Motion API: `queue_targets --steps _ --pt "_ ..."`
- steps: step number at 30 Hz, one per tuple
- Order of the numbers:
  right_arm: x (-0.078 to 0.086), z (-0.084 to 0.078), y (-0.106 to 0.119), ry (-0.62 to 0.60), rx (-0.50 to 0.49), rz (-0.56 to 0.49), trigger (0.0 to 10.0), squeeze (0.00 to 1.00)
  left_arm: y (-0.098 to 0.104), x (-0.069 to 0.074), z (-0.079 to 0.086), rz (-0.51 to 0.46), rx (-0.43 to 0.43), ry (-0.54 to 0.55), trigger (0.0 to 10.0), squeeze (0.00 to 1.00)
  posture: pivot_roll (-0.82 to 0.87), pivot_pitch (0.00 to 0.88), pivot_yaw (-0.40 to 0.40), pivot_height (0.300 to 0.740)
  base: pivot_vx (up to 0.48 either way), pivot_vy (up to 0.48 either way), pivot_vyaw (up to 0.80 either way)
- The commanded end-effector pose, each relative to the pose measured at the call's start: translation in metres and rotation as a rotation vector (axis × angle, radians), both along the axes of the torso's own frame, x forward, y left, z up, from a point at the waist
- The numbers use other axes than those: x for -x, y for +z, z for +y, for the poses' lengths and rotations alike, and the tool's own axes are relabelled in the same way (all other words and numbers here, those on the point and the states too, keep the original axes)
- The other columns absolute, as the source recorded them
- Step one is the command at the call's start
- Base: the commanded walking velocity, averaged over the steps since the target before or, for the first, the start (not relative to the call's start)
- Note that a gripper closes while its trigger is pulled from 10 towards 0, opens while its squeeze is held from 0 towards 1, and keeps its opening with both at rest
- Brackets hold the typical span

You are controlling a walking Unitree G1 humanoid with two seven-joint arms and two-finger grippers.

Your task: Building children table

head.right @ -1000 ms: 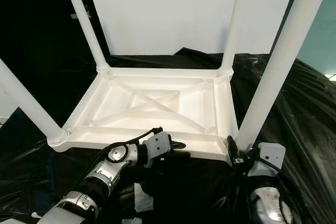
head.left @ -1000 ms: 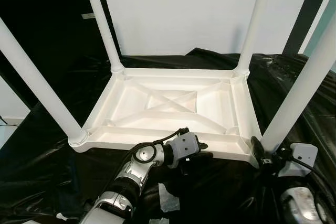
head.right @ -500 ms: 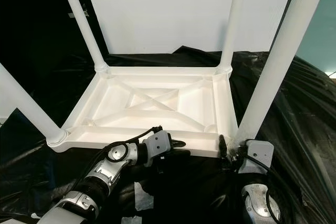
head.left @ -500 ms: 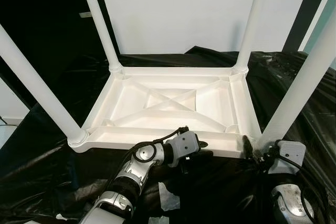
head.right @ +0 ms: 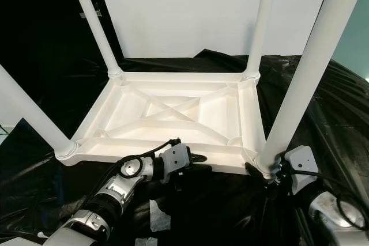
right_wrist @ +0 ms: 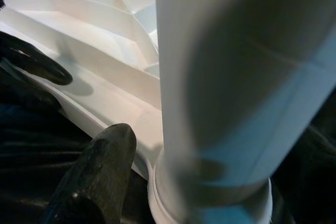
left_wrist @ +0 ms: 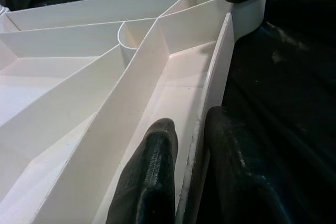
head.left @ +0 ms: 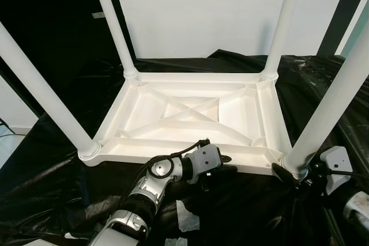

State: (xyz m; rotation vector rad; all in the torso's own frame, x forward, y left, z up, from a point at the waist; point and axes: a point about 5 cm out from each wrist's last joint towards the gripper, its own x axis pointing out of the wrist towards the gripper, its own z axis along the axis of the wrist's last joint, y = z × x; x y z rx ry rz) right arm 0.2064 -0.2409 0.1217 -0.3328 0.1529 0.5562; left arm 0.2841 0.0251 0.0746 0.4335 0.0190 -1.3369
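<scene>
The white table (head.left: 190, 113) lies upside down on a black sheet (head.left: 52, 165), with its four legs pointing up. It looks like hard, smooth plastic — stiff and probably light, but slippery, and big enough to tip if only one side is held. The thin rim and the bottoms of the legs look like the best places to hold it.

On the left, the near-left leg (head.left: 40, 93) stands with nothing touching it. In the middle, the left claw (left_wrist: 191, 179) pinches the near rim (head.left: 173, 156) of the table, one black finger inside the rim and one outside, nearly closed on the thin wall.

On the right, the right claw (head.right: 264, 178) sits at the bottom of the near-right leg (head.right: 302, 67), right where it joins the corner. One finger (right_wrist: 97, 174) rests beside the leg's base — I cannot tell if this claw is squeezing the leg or just touching it.
</scene>
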Motion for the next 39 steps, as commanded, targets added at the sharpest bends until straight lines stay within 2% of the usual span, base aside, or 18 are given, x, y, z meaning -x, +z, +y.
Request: queue_targets --steps 1,4,5,10,13,15,20,21,22,23,24,25,27,31,37,38,39 --pt "0.002 0.008 -0.007 0.073 -0.025 0.051 10.0 0.0 -0.035 0.012 0.008 0.109 -0.095 0.099 10.0 0.0 -0.09 0.0 0.071 0.74 0.0 0.0 0.0" --pt "-0.005 -0.001 -0.002 0.054 -0.008 0.028 10.0 0.0 -0.034 0.011 0.008 0.106 -0.096 0.101 10.0 0.0 -0.09 0.0 0.069 0.74 0.0 0.0 0.0" --pt "-0.007 -0.004 -0.001 0.05 -0.014 0.022 0.0 0.0 -0.034 0.011 0.008 0.106 -0.096 0.103 10.0 0.0 -0.09 0.0 0.069 0.74 0.0 0.0 0.0" --pt "-0.006 -0.006 -0.003 0.033 -0.05 0.035 0.0 0.0 -0.034 0.011 0.007 0.107 -0.092 0.105 10.0 0.0 -0.09 0.0 0.068 0.74 0.0 0.0 0.0" --pt "0.0 -0.001 -0.009 0.029 -0.082 0.062 0.0 0.0 -0.034 0.012 0.006 0.106 -0.09 0.105 10.0 0.0 -0.09 0.0 0.066 0.74 0.0 0.0 0.0" --pt "0.008 0.012 -0.02 -0.013 -0.136 0.072 0.0 0.0 -0.034 0.012 0.006 0.107 -0.087 0.107 10.0 0.0 -0.1 0.0 0.061 0.74 0.0 0.0 0.0" --pt "0.012 0.025 -0.027 -0.071 -0.192 0.062 0.0 0.0 -0.034 0.012 0.005 0.107 -0.085 0.107 10.0 0.0 -0.1 0.0 0.06 0.74 0.0 0.0 0.0" --pt "0.014 0.031 -0.031 -0.136 -0.217 0.04 0.0 0.0 -0.034 0.012 0.005 0.109 -0.084 0.107 10.0 0.0 -0.1 0.0 0.058 0.74 0.0 0.0 0.0" --pt "0.013 0.036 -0.036 -0.253 -0.221 0.009 0.0 0.0 -0.035 0.013 0.005 0.11 -0.083 0.107 10.0 0.0 -0.1 0.0 0.055 0.74 0.0 0.0 0.0" --pt "0.013 0.036 -0.036 -0.253 -0.221 0.009 0.0 0.0 -0.035 0.013 0.005 0.11 -0.083 0.107 10.0 0.0 -0.1 0.0 0.055 0.74 0.0 0.0 0.0" --pt "0.012 0.039 -0.045 -0.46 -0.199 -0.025 0.0 0.0 -0.035 0.013 0.004 0.111 -0.082 0.107 10.0 0.0 -0.1 0.0 0.052 0.74 0.0 0.0 0.0" --pt "0.012 0.039 -0.045 -0.46 -0.199 -0.025 0.0 0.0 -0.035 0.013 0.004 0.111 -0.082 0.107 10.0 0.0 -0.1 0.0 0.052 0.74 0.0 0.0 0.0" --pt "0.011 0.04 -0.047 -0.595 -0.196 -0.049 0.0 0.0 -0.035 0.014 0.004 0.112 -0.081 0.107 10.0 0.0 -0.1 0.0 0.051 0.74 0.0 0.0 0.0" --pt "0.013 0.046 -0.048 -0.672 -0.208 -0.07 0.0 0.0 -0.036 0.015 0.004 0.116 -0.078 0.106 10.0 0.0 -0.09 0.0 0.049 0.74 0.0 0.0 0.0" --pt "0.012 0.05 -0.049 -0.659 -0.192 -0.069 0.0 0.0 -0.037 0.015 0.005 0.117 -0.083 0.111 10.0 0.0 -0.09 0.0 0.047 0.74 0.0 0.0 0.0" --pt "0.011 0.052 -0.048 -0.654 -0.183 -0.072 10.0 0.0 -0.037 0.015 0.005 0.117 -0.083 0.112 10.0 0.0 -0.09 0.0 0.047 0.74 0.0 0.0 0.0" --pt "0.011 0.052 -0.048 -0.654 -0.183 -0.072 10.0 0.0 -0.037 0.015 0.005 0.117 -0.083 0.112 10.0 0.0 -0.09 0.0 0.047 0.74 0.0 0.0 0.0"
